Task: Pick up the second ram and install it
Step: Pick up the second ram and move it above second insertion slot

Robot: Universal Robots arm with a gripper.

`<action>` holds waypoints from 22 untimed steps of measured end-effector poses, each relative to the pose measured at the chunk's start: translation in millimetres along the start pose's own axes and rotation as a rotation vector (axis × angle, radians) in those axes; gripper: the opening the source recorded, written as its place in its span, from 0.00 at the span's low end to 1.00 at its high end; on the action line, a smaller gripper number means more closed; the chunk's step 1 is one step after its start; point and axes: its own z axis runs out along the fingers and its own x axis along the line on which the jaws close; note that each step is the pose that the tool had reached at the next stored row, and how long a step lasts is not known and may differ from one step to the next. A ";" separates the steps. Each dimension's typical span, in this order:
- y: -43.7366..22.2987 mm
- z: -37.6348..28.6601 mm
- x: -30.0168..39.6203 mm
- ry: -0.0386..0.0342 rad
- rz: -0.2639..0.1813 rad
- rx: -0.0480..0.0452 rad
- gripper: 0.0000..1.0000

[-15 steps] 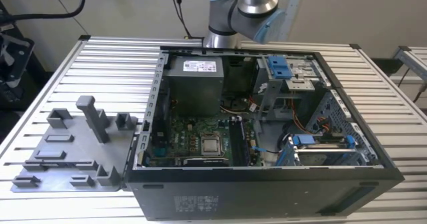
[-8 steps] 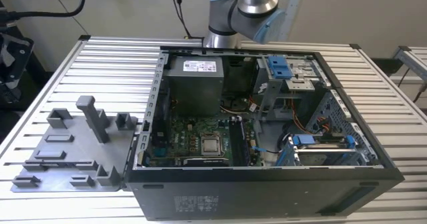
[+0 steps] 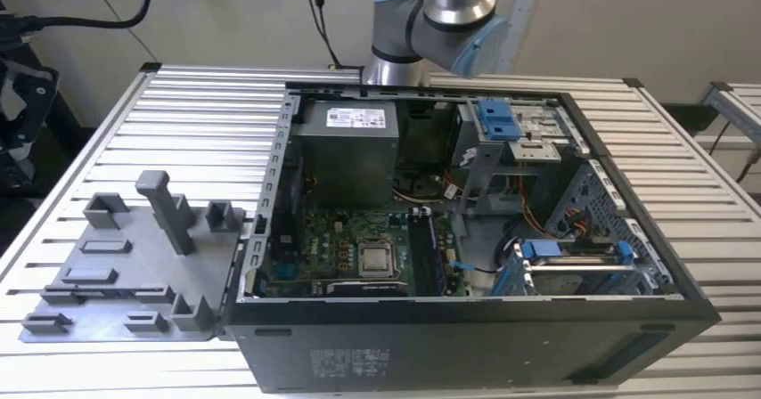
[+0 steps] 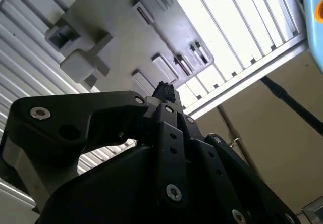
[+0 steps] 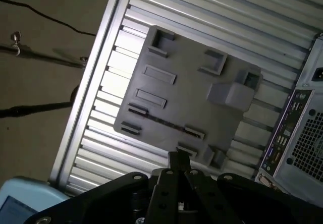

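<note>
In both wrist views my gripper (image 4: 164,90) (image 5: 177,157) is high above the grey fixture plate (image 5: 186,98) (image 4: 121,27), its black fingers drawn together to a point with nothing between them. The plate (image 3: 119,265) lies on the slatted table at the exterior view's left, and its holders look empty but for one pair with a thin dark RAM stick in it. The open computer case (image 3: 476,319) stands beside it. On the motherboard, thin bluish sticks (image 3: 436,252) stand on edge just right of the processor (image 3: 377,259). I cannot tell whether one of them is the second ram.
The arm (image 3: 434,12) rises out of the exterior view behind the case. Inside the case are a power supply (image 3: 347,154) and blue drive-bay clips (image 3: 500,118) (image 3: 541,249). The case's rear ports (image 5: 282,138) face the plate. The table edge (image 5: 88,88) and floor cables lie beyond.
</note>
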 end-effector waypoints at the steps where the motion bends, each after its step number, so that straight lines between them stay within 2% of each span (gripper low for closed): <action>1: 0.0 0.0 0.0 0.0007 -0.012 0.0018 0.11; 5: 0.0 -0.1 0.0 0.0030 -0.060 0.0070 0.11; 14: 0.0 0.0 0.0 0.0045 -0.181 0.0113 0.11; 22: 0.3 -0.2 0.4 0.0059 -0.267 0.0141 0.11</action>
